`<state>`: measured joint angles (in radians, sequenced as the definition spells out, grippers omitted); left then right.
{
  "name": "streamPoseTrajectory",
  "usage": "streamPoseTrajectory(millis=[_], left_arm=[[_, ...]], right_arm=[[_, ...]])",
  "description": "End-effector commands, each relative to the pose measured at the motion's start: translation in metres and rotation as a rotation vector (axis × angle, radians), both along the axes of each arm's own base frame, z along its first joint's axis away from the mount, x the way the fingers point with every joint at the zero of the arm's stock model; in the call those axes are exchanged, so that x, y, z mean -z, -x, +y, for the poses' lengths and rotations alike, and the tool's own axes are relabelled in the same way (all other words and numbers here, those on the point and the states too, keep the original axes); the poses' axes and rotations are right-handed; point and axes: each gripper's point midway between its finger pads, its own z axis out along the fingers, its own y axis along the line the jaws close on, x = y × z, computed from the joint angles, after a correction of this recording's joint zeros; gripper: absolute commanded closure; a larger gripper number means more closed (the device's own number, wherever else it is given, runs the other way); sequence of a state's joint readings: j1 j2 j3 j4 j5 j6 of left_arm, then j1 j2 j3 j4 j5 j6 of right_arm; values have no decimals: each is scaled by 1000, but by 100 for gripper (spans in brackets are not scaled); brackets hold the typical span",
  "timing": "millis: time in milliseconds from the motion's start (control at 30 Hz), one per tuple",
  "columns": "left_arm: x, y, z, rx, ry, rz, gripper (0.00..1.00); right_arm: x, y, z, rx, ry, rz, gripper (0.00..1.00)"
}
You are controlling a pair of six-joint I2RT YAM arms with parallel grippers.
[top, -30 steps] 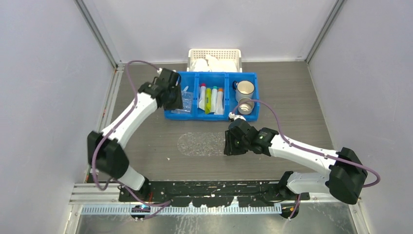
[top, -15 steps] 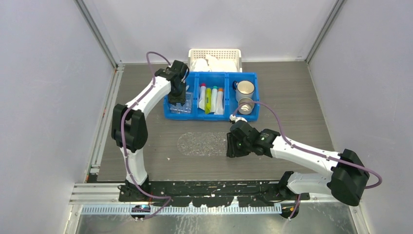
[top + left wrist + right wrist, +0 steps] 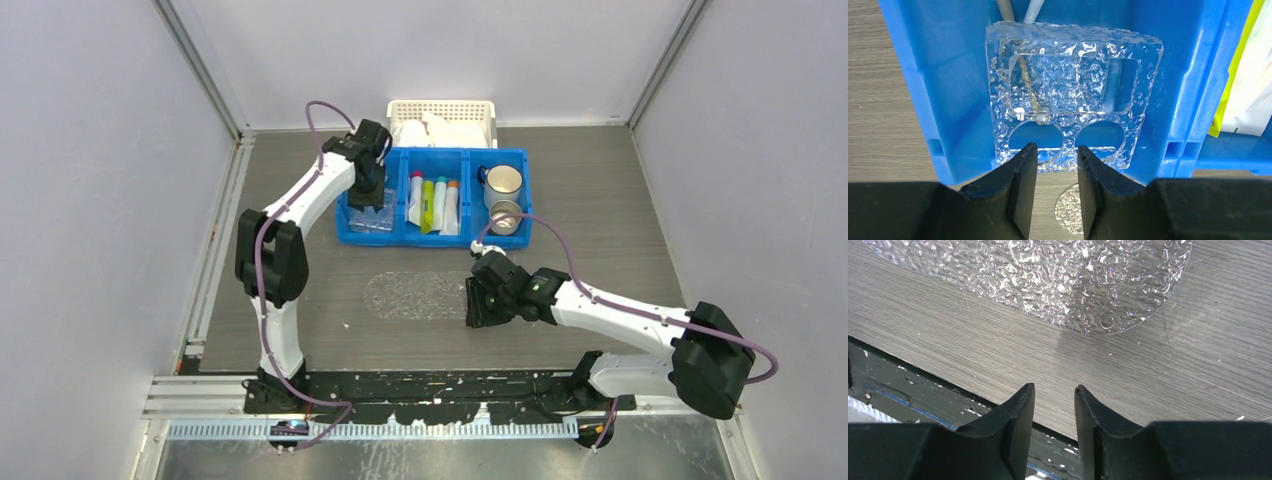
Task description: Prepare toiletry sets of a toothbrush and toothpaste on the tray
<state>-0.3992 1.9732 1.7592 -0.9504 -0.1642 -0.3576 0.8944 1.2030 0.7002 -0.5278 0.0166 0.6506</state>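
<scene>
left pincer: narrow gap, empty, over blue plastic bin | right pincer: same gap, empty, over table | open wider, straddle slim white toothbrush

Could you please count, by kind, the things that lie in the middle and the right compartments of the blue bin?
Toothpaste tubes: 4
Metal cups: 2
Total: 6

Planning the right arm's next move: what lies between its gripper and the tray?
Nothing but table and a clear textured sheet lying on it. The right wrist view shows wood grain and the clear sheet, but not the tray.
</scene>
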Motion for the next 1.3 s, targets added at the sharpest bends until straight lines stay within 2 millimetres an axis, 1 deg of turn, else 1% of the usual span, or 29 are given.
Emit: streamPoseTrajectory(millis=[0, 167, 367, 400, 433, 533, 567, 633, 700, 767, 867, 967, 1067, 1133, 1233, 1267], left_arm=[[-3, -9, -7, 18, -1, -21, 63], [-1, -14, -12, 25, -5, -31, 63], [11, -15, -9, 6, -39, -10, 65], [12, -15, -7, -3, -45, -13, 67], [12, -16, -6, -8, -49, -23, 71], [9, -15, -2, -26, -56, -46, 86], [8, -15, 0, -31, -59, -50, 93], [3, -13, 2, -40, -63, -57, 97], [-5, -10, 4, -47, -63, -68, 98], [-18, -7, 7, -53, -67, -88, 98], [-44, -2, 11, -59, -65, -114, 97], [-75, 7, 15, -57, -57, -140, 96], [-101, 21, 16, -52, -29, -151, 95], [-114, 32, 15, -46, -1, -147, 94], [-128, 54, 13, -40, 29, -120, 93], [-131, 65, 13, -36, 31, -97, 93]], right_arm=[[-1, -5, 5, -10, -20, -20, 58], [3, -4, 4, -9, -16, -17, 58], [6, -4, 4, -9, -15, -16, 58], [5, 0, 7, -22, -30, 2, 58], [6, 2, 7, -25, -32, 8, 58], [6, 2, 6, -27, -32, 8, 58], [6, 2, 6, -25, -32, 8, 58], [6, 2, 6, -21, -35, 8, 58], [6, 3, 7, -22, -40, 10, 58], [5, 3, 7, -18, -46, 9, 58], [3, 3, 7, -15, -54, 8, 58], [0, 3, 8, -14, -68, 0, 59], [-4, 4, 8, -14, -78, -6, 59], [-9, 3, 8, -16, -82, -19, 59], [-20, 2, 2, -22, -62, -34, 59], [-26, 2, 1, -28, -58, -39, 59]])
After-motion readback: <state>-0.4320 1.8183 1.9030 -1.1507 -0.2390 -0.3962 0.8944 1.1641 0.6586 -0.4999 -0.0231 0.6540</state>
